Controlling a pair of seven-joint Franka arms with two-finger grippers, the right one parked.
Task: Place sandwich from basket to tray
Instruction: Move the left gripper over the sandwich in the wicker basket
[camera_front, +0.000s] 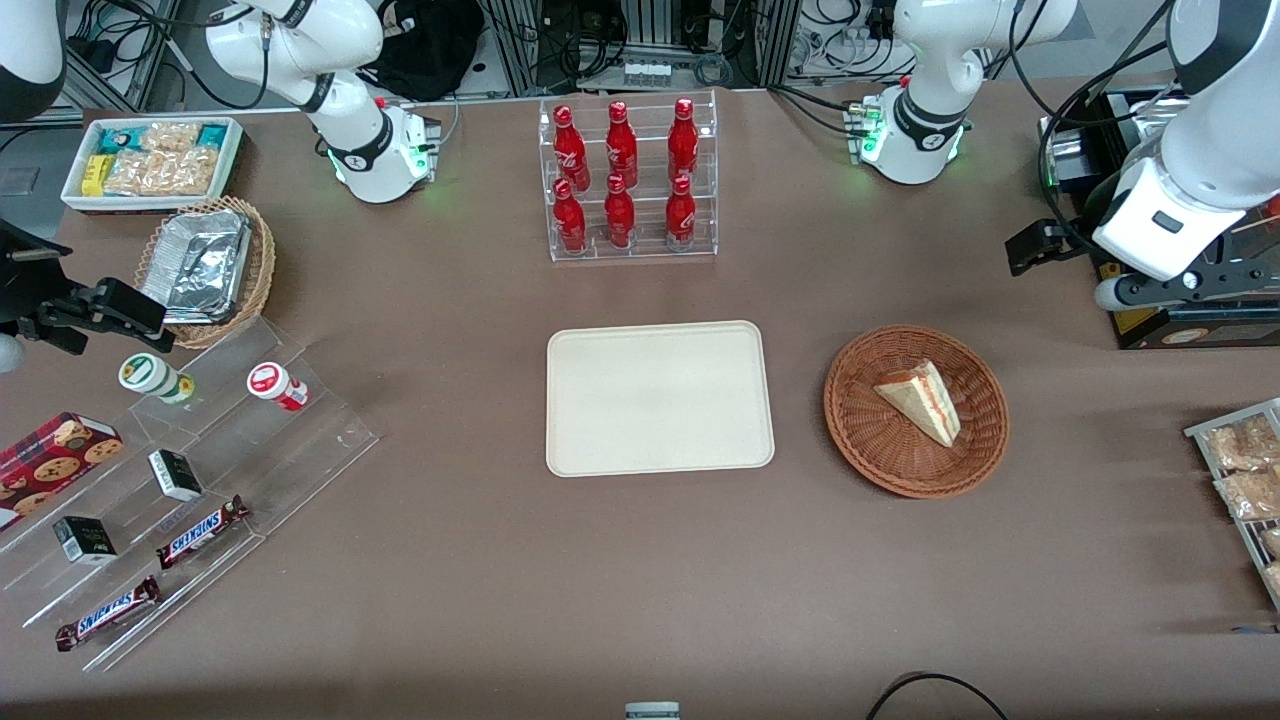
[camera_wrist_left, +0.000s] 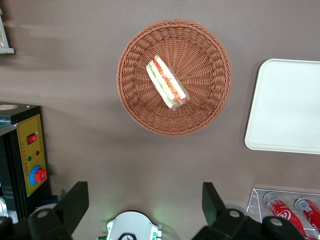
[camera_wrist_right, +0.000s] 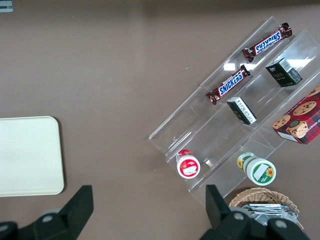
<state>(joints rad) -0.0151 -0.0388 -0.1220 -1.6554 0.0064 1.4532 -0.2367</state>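
The left arm's black two-finger gripper is seen only partly — wide open, empty, high above the table. The small triangular bread sandwich lies in the round reddish-brown wicker basket, beside the flat cream rectangular tray.

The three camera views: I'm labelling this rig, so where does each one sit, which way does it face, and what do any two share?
Front view: high, facing both arms, looking down on the table; sandwich in basket, bare tray, gripper toward the working arm's end.
Left wrist view: looking straight down past its open gripper at sandwich, basket, tray.
Right wrist view: on the parked arm, looking down at Snickers bars and tray; its own jaws show.
Shared: all three see the tray.
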